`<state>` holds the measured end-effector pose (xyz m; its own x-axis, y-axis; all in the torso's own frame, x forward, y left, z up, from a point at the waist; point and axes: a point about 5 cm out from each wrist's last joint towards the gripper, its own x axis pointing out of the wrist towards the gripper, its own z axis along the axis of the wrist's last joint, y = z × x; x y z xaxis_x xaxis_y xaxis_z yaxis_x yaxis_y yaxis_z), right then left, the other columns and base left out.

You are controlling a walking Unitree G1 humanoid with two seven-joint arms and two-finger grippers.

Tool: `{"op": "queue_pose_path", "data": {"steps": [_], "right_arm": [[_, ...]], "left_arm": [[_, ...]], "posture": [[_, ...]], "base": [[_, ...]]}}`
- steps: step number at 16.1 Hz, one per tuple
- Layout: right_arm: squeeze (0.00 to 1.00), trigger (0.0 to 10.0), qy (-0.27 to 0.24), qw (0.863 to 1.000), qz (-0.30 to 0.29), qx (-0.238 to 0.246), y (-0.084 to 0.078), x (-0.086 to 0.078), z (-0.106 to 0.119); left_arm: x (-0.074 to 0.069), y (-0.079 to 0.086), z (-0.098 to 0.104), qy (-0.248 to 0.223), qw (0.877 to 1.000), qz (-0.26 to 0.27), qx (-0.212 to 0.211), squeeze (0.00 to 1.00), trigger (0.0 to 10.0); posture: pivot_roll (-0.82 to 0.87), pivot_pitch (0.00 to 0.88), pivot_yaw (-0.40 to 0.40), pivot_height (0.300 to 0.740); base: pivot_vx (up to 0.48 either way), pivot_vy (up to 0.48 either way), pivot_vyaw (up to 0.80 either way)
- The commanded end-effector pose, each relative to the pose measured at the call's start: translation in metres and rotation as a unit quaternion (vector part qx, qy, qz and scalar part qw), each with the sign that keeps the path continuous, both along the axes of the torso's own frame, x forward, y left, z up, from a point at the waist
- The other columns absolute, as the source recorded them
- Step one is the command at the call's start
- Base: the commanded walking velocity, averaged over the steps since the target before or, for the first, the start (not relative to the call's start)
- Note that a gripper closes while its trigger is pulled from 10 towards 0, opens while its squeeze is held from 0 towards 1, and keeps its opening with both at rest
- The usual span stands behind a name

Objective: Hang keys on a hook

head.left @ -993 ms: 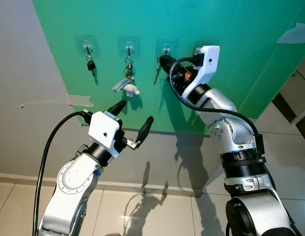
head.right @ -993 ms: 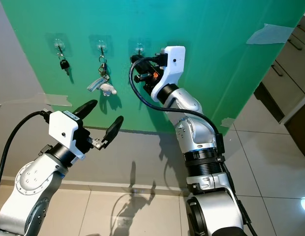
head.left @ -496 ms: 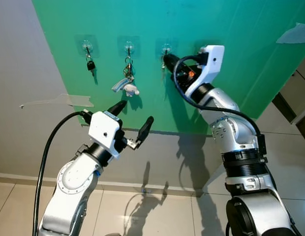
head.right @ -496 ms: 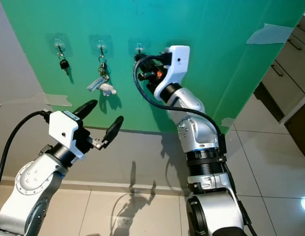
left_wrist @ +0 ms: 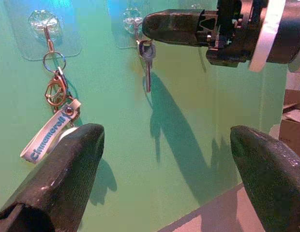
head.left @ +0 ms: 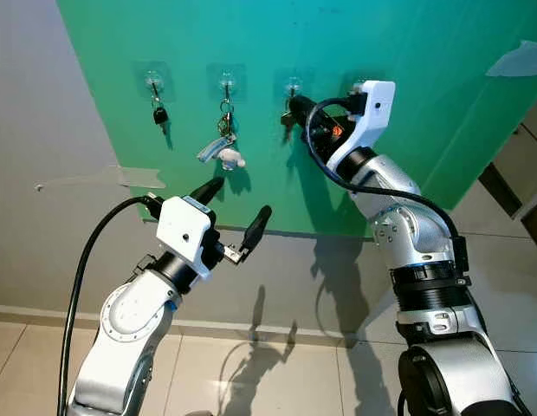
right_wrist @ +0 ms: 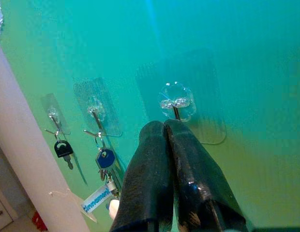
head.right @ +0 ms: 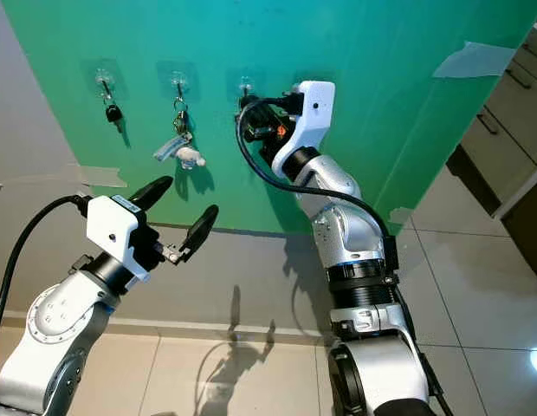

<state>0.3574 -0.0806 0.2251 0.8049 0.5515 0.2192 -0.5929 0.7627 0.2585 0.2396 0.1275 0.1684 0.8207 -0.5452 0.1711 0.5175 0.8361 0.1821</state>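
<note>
The small silver key (left_wrist: 147,63) looks nearly hung, its ring at the clear plastic adhesive hook (left_wrist: 132,18) on the green wall, pinched in the right gripper (left_wrist: 152,26); release remains, left gripper (head.left: 232,215) idle, jaws wide

Key (left_wrist: 147,65) seemingly on hook (left_wrist: 132,19), right gripper (left_wrist: 152,26) beside

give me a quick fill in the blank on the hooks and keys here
1. The right gripper holds a silver key at the ____ hook from the left.
2. Its jaws are ____.
3. The left gripper hangs below the hooks with jaws ____.
4. The wall panel behind the hooks is ____.

Missing words: third; shut; open; green
</note>
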Motion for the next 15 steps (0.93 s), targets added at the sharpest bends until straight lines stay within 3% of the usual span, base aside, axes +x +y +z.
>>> {"op": "queue_pose_path", "data": {"steps": [1, 4, 8, 15], "right_arm": [[0.00, 10.0, 0.020, 1.000, -0.016, 0.005, -0.005, 0.004, -0.003], [0.00, 10.0, 0.028, 0.999, -0.012, 0.038, -0.007, 0.005, 0.001], [0.00, 10.0, 0.043, 0.998, -0.019, 0.048, -0.011, 0.006, -0.002], [0.00, 10.0, 0.057, 0.998, 0.001, 0.015, -0.003, 0.003, -0.009]], "left_arm": [[-0.001, -0.003, 0.003, -0.002, 1.000, -0.010, 0.001, 0.00, 10.0], [-0.002, -0.003, 0.002, 0.000, 1.000, -0.011, 0.001, 0.00, 10.0], [-0.002, -0.004, 0.002, 0.000, 1.000, -0.013, 0.001, 0.00, 10.0], [-0.003, -0.004, 0.001, 0.002, 1.000, -0.015, 0.002, 0.00, 10.0]], "posture": [[0.05, 0.017, -0.048, 0.740], [0.05, 0.016, -0.049, 0.740], [0.05, 0.009, -0.049, 0.740], [0.05, 0.005, -0.049, 0.740]], "base": [[0.000, 0.000, 0.00], [0.000, 0.000, 0.00], [0.000, 0.000, 0.00], [0.000, 0.000, 0.00]]}}
